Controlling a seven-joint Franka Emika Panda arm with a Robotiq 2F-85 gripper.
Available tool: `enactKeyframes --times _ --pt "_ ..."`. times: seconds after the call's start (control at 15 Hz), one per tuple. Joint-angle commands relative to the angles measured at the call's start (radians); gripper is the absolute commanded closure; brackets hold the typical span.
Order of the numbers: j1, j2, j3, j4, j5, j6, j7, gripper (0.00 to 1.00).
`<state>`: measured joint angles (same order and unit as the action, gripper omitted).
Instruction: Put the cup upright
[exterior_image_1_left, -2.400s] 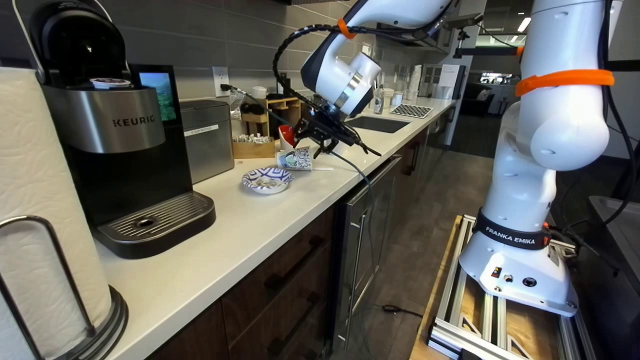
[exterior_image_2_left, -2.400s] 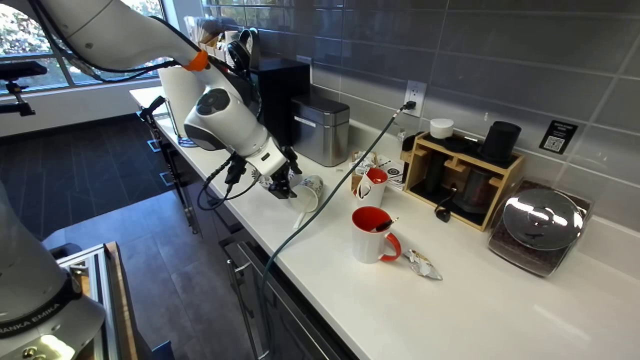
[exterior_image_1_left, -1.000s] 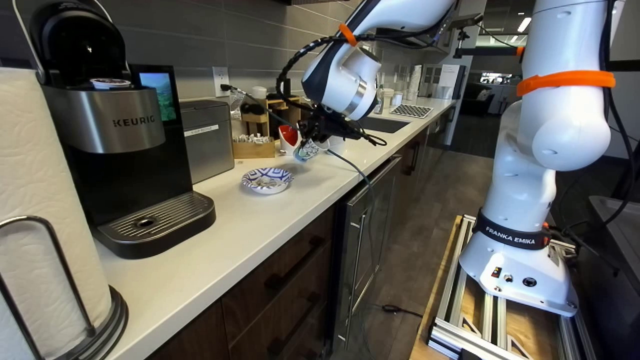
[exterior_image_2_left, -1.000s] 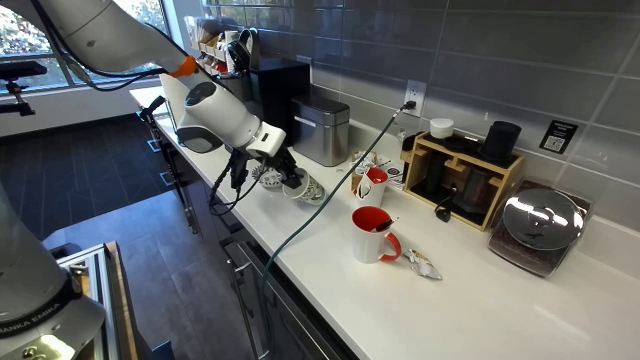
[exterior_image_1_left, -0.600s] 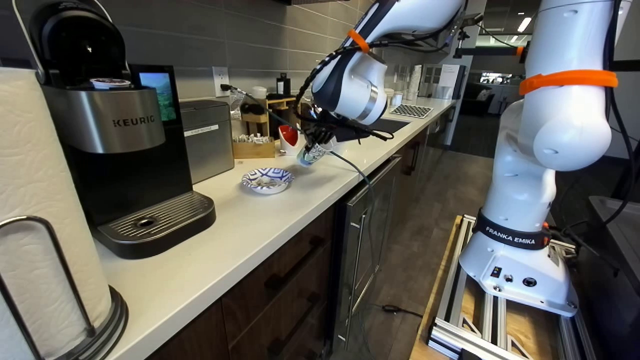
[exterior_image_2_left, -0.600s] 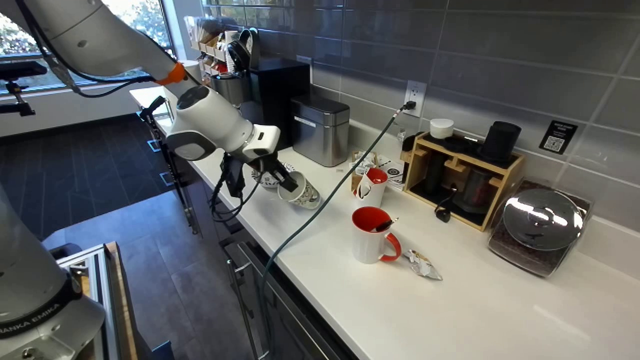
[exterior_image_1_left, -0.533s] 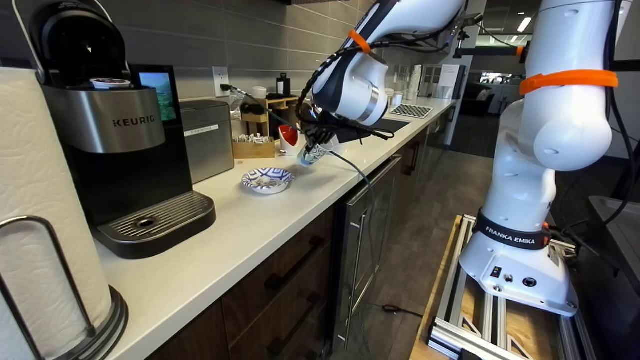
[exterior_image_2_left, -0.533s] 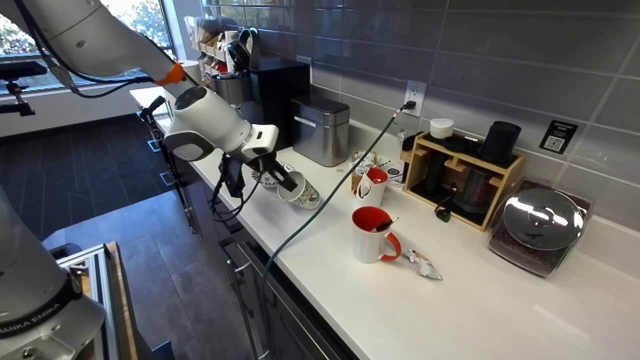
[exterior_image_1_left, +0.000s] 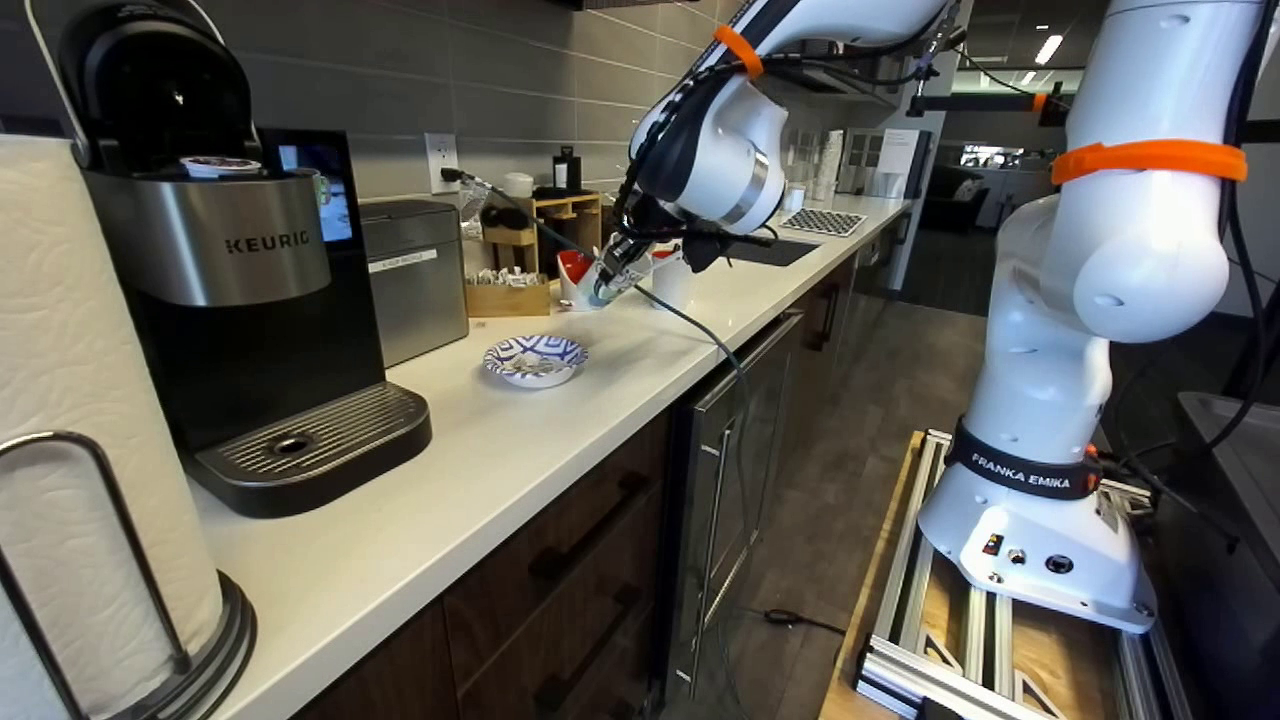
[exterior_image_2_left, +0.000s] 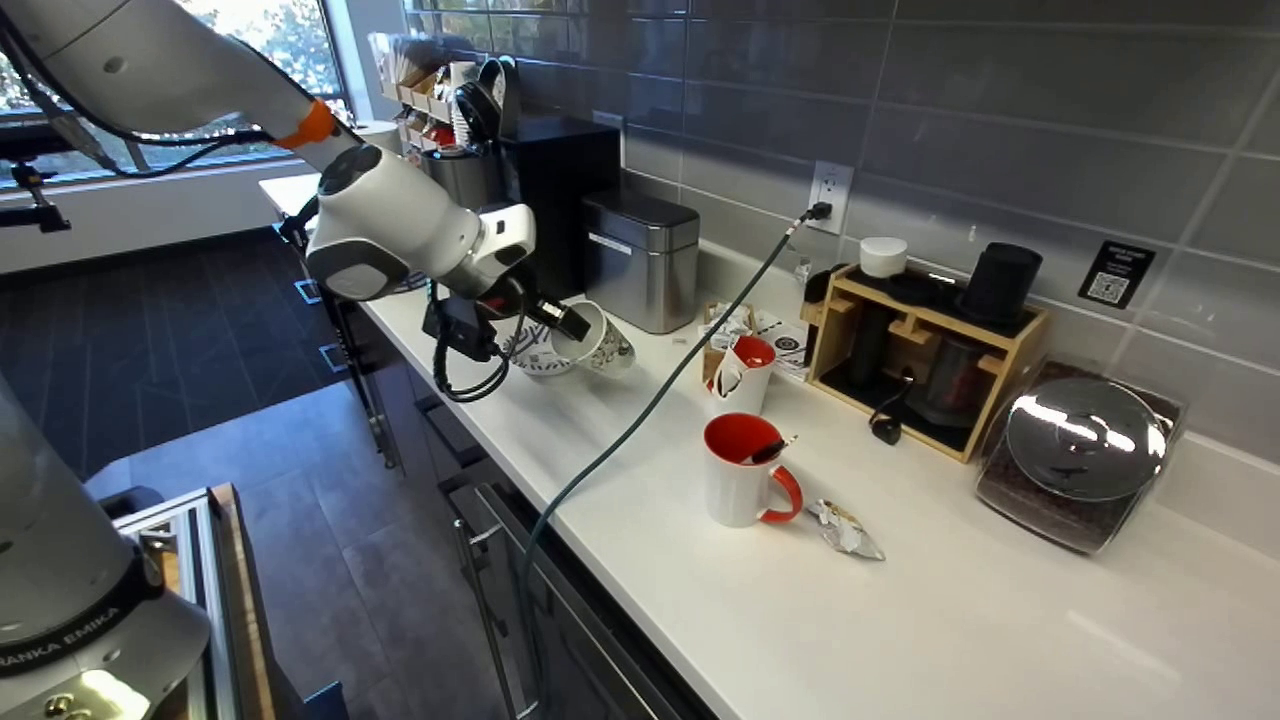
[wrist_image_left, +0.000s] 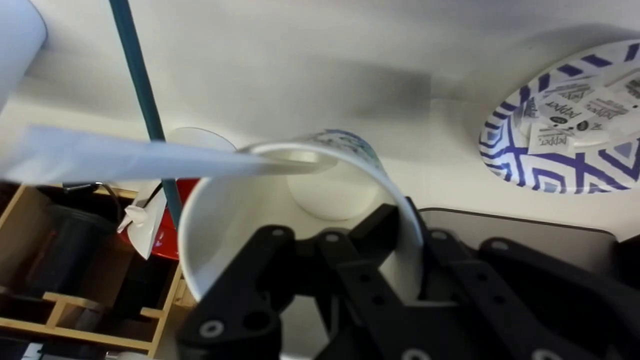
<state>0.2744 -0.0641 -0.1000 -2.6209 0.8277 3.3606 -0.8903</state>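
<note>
The gripper (wrist_image_left: 405, 220) held the tilted cup (wrist_image_left: 310, 200) near the bowl (wrist_image_left: 565, 172).
Its fingers (wrist_image_left: 384, 222) pinched the cup's wall at the rim, one inside the mouth, one outside.

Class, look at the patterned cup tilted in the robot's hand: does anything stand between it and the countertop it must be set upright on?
Nothing visible stands between the cup and the countertop. The hand holds it; in the wrist view the cable passes left of it and the bowl lies to its right.
</note>
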Motion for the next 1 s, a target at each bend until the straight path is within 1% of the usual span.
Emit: enactKeyframes --times 0.0,0.13,0.2,0.27,0.33,0.53,0.6,0.67,0.73,0.8,0.93 --pt "0.0 -0.002 0.0 -0.001 0.0 0.0 -0.003 0.99" --pt "-0.039 -0.021 -0.009 0.011 -0.031 -0.052 -0.085 0.99" --pt "-0.063 -0.029 -0.012 0.019 -0.054 -0.087 -0.151 0.99" --pt "-0.145 -0.035 0.022 0.003 -0.217 -0.112 -0.09 0.99" --pt "-0.174 -0.045 0.013 0.019 -0.278 -0.165 -0.116 0.99" --pt "-0.27 -0.06 0.002 0.075 -0.54 -0.332 -0.091 0.99" --pt "-0.336 -0.075 0.049 0.099 -0.625 -0.401 -0.07 0.99" --pt "-0.362 -0.095 0.066 0.121 -0.708 -0.467 -0.049 0.99" --pt "-0.362 -0.125 0.07 0.144 -0.79 -0.546 -0.023 0.99" --pt "-0.319 -0.148 0.046 0.163 -0.83 -0.613 -0.028 0.99" --pt "-0.282 -0.187 0.053 0.177 -0.87 -0.699 -0.071 0.99"
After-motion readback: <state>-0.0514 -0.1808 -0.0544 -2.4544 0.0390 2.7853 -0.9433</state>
